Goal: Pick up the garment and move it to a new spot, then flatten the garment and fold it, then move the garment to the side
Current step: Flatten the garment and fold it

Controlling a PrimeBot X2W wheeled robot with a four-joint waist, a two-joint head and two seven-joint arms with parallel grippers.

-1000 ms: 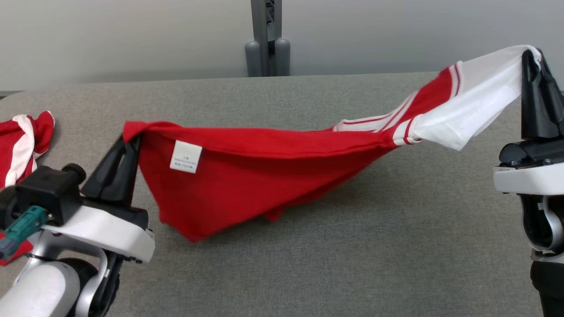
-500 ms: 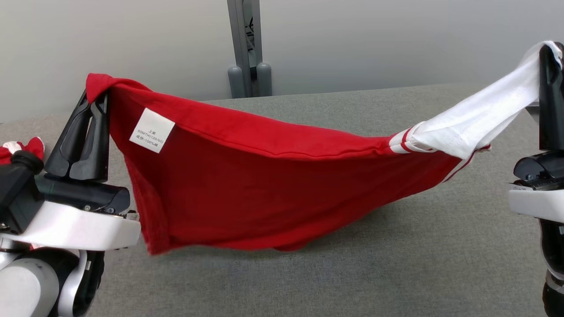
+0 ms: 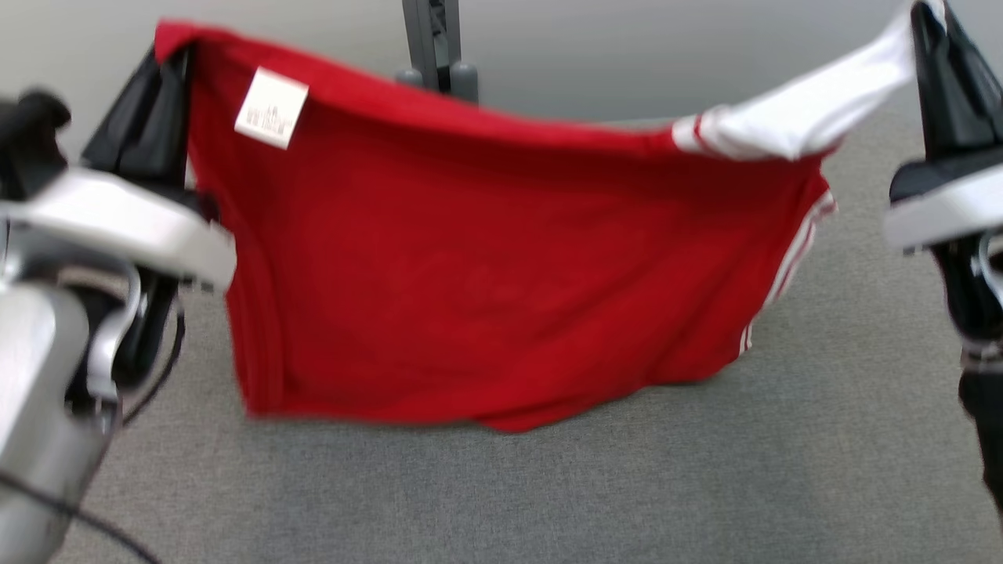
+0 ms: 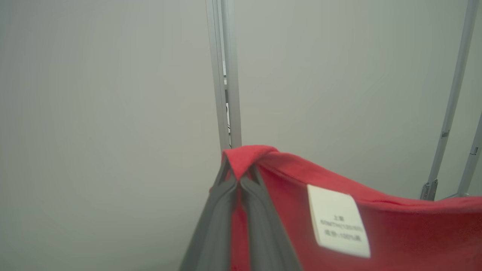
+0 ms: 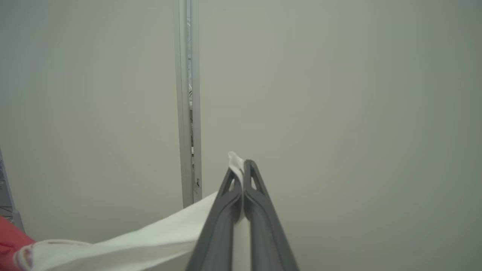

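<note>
You see a red garment (image 3: 486,274) hanging like a curtain across the middle of the head view, stretched between your two pincers. The picture is slightly blurred.

Your left pincer (image 3: 174,59), at the upper left of the frame, is closed tight on a red corner of the cloth. In the left wrist view its two grey fingers (image 4: 218,210) meet at the lower centre, with red fabric bunched over their tips.

Your right pincer (image 3: 928,23), at the upper right of the head view, is likewise clamped, and it grips the end of a white sleeve (image 3: 799,117). In the right wrist view a small tuft of white cloth pokes out above the closed fingertips.

A white label (image 3: 271,107) sits on the garment near the upper left corner, just beside the left pincer. Thin white stripes (image 3: 783,274) run down the garment's right edge.

The grey tabletop (image 3: 705,486) fills the lower part of the head view. The garment's bottom edge hangs close to it, and you cannot tell whether the two touch. A grey metal post (image 3: 435,39) stands behind the cloth at the top centre, against a pale wall (image 3: 611,55).
</note>
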